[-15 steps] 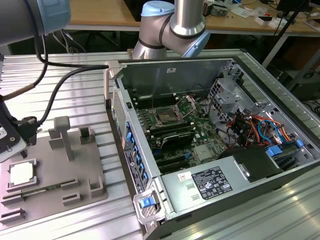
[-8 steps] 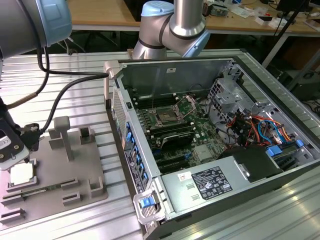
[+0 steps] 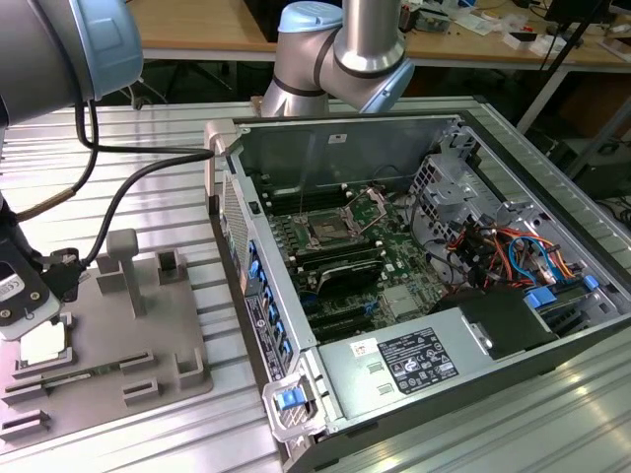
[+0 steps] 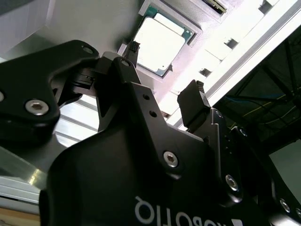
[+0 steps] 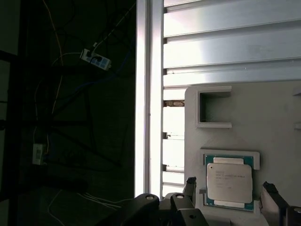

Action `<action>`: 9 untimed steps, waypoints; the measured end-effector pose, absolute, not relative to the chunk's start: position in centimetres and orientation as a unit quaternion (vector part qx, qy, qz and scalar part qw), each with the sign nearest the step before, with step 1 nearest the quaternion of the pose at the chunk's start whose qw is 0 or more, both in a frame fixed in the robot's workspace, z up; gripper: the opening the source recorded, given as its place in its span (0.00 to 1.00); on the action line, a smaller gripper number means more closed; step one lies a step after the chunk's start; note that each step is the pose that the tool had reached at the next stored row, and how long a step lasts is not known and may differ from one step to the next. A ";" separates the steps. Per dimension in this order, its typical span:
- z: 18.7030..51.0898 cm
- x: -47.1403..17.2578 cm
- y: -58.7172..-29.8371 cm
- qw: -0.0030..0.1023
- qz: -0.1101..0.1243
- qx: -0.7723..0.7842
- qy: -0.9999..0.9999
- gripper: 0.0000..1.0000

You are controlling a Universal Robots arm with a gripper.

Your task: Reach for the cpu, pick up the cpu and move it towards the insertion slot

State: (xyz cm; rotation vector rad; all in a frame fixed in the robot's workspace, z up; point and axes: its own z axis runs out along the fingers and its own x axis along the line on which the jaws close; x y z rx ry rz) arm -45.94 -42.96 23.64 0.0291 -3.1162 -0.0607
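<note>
The cpu (image 3: 44, 342), a flat square chip with a silvery top and a thin green rim, lies in a recess of the grey fixture tray (image 3: 108, 335) at the exterior view's left. My gripper (image 5: 230, 190) hangs open close above it, with one black finger (image 5: 189, 186) on each side of the cpu (image 5: 229, 182). In the second wrist view the open gripper (image 4: 164, 69) hangs just short of the cpu (image 4: 159, 41), with nothing held. The insertion slot (image 3: 325, 233), a shiny metal frame with a dark centre, sits on the motherboard inside the open computer case.
The tray carries upright grey posts (image 3: 128, 268) and a memory stick (image 3: 71, 374). The case wall (image 3: 246, 276) rises between the tray and the motherboard. A black cable (image 3: 123, 192) hangs from the arm. The slatted table's edge (image 5: 143, 94) runs beside the tray.
</note>
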 end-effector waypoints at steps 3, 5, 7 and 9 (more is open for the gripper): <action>23.6 -45.9 -43.0 0.012 -0.020 0.009 -1.000 0.62; 23.6 -45.9 -43.0 0.012 -0.020 0.009 -1.000 0.62; 23.6 -45.9 -43.0 0.012 -0.020 0.009 -1.000 0.62; 23.5 -45.9 -43.0 0.012 -0.020 0.009 -1.000 0.62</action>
